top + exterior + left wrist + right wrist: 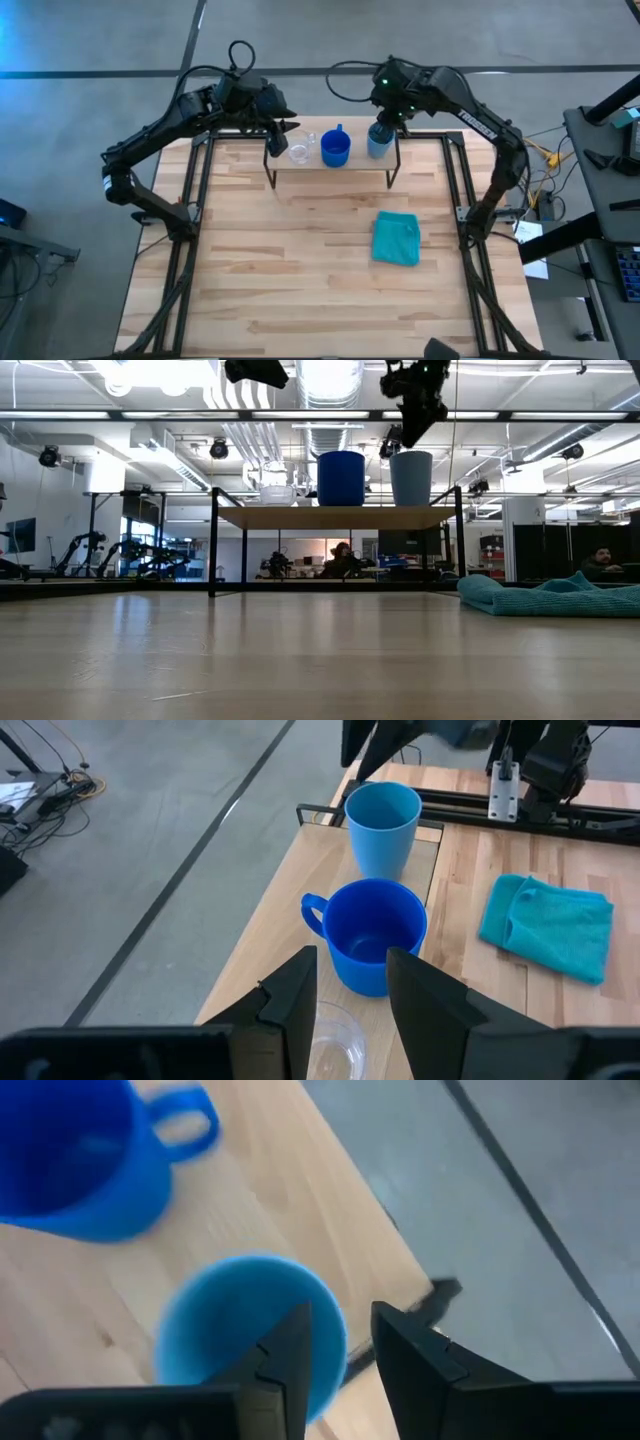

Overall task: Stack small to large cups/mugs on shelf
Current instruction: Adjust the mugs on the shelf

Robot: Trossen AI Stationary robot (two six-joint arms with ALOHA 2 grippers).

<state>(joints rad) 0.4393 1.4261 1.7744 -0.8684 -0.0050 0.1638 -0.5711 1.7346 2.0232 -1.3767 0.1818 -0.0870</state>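
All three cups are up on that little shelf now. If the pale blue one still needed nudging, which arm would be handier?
The right arm, probably. Its gripper hangs directly over the light blue cup at the shelf's right end. The left gripper sits by the clear cup, with the blue mug between.

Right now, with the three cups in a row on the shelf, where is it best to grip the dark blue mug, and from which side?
Probably from above, on the rim of the dark blue mug. It stands upright and open between the clear cup and the light blue cup on the shelf, so its sides are crowded. One finger inside and one outside the wall, away from its handle, seems safest.
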